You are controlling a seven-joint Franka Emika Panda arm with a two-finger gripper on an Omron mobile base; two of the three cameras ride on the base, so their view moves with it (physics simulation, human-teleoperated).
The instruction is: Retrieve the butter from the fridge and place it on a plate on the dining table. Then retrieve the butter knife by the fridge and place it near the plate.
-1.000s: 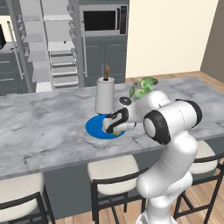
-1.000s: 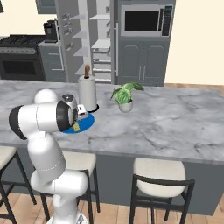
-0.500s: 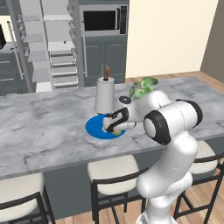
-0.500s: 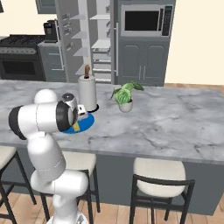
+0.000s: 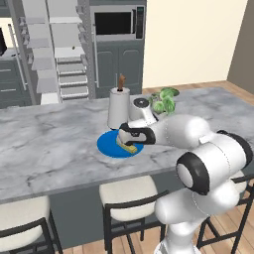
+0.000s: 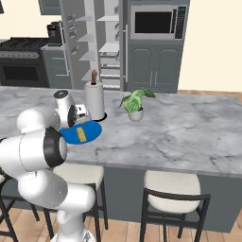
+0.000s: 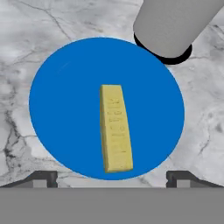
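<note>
The butter (image 7: 116, 129), a yellow stick, lies flat on the round blue plate (image 7: 65, 100), free of the fingers. My gripper (image 7: 112, 178) hovers just above it, open, with one dark fingertip (image 7: 41, 177) far out on each side. From the left base the gripper (image 5: 125, 139) hangs over the plate (image 5: 110, 147) and butter (image 5: 130, 148) on the marble dining table (image 5: 49, 144). The right base view shows the plate (image 6: 92, 131) and butter (image 6: 81, 133) beside my arm. The fridge (image 5: 54, 49) stands open behind the table. The butter knife is out of view.
A paper towel roll (image 5: 119, 106) stands right behind the plate, its base touching the rim. A small potted plant (image 5: 162, 100) sits further right. Stools (image 5: 131, 196) line the table's near side. A microwave (image 6: 156, 21) and a stove (image 6: 21, 66) are at the back.
The jaws have spread a little wider around the butter, which rests on the plate. The arm has moved; plate and base have stayed in place.
</note>
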